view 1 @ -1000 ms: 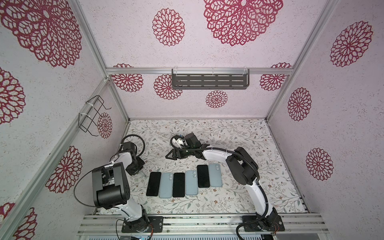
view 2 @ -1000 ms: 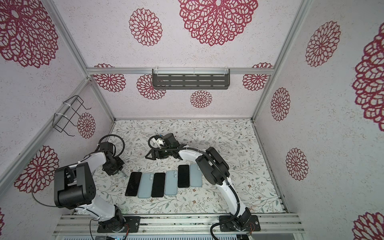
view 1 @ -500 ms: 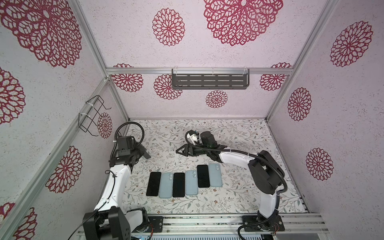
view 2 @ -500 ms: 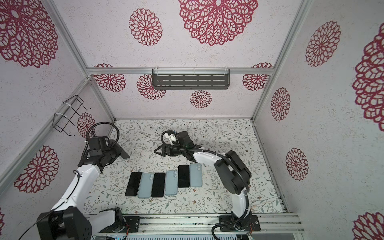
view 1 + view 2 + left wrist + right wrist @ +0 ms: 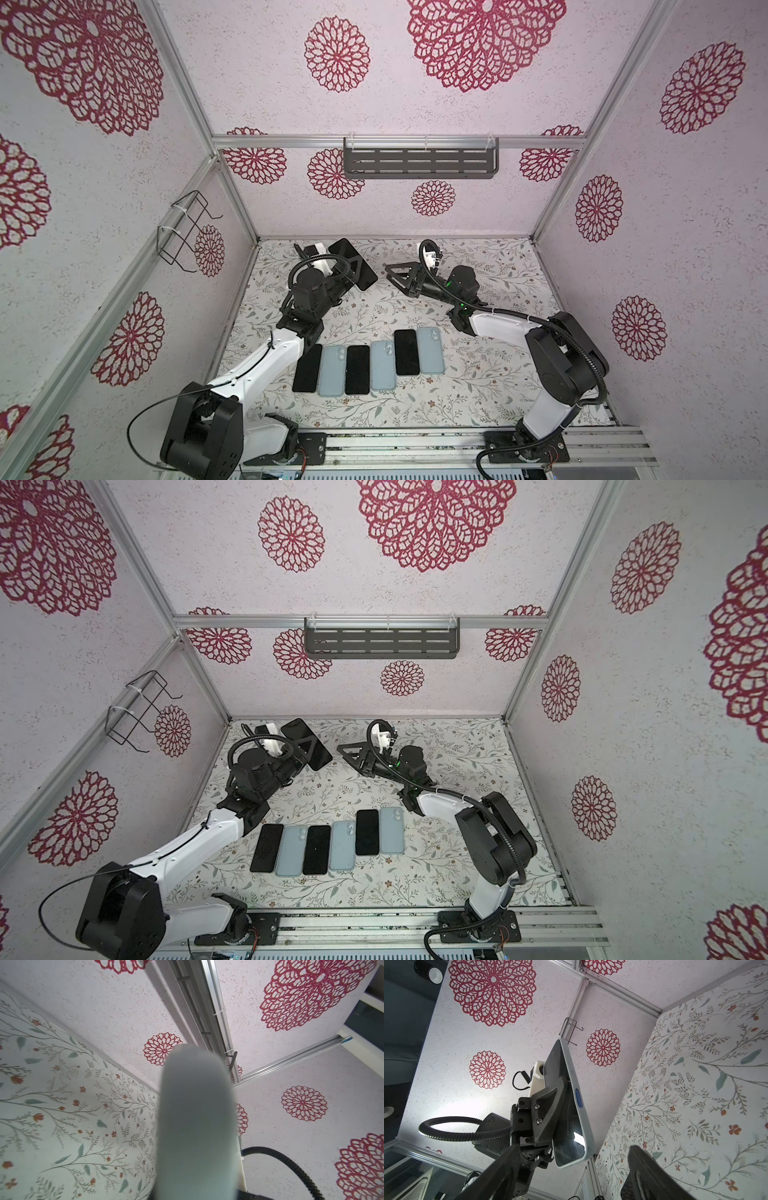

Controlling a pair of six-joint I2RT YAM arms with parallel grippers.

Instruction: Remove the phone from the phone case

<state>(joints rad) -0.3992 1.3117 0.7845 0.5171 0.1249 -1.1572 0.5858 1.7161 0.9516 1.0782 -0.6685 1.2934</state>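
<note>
Because three dark phones (image 5: 357, 370) and three pale blue pieces (image 5: 383, 365) lie side by side along the near edge of the bench (image 5: 478, 374), much of the work looks done; whether the blue pieces are emptied cases or phones lying face down cannot be told. Beyond that row both arms reach toward the far edge; the step in hand appears to be presenting one more cased handset for stripping. The left fingers (image 5: 548, 1105) are closed tight on the phone (image 5: 363, 276), one pressed on its dark screen, the other hidden behind; the phone sits in its phone case (image 5: 578, 1098), whose grey-blue rim frames the glass, and the pair is held aloft, tilted, left of the middle of the bench. The right fingers (image 5: 643, 1167) stand wide apart and empty, near the handset toward the middle of the far edge, pointing at it without touching. The next move likely calls for the right fingers to catch a corner or long edge of the case and peel it back while the left grip steadies the glass; the left finger across the screen may block the phone's way out, so a regrip could be needed. The bench wears a pale cloth printed with leafy sprigs and small red flowers; white textured walls with crimson rosettes close it in; a wire rack (image 5: 183, 232) hangs on the left wall, and a dark slotted shelf (image 5: 419, 164) on the back wall.
</note>
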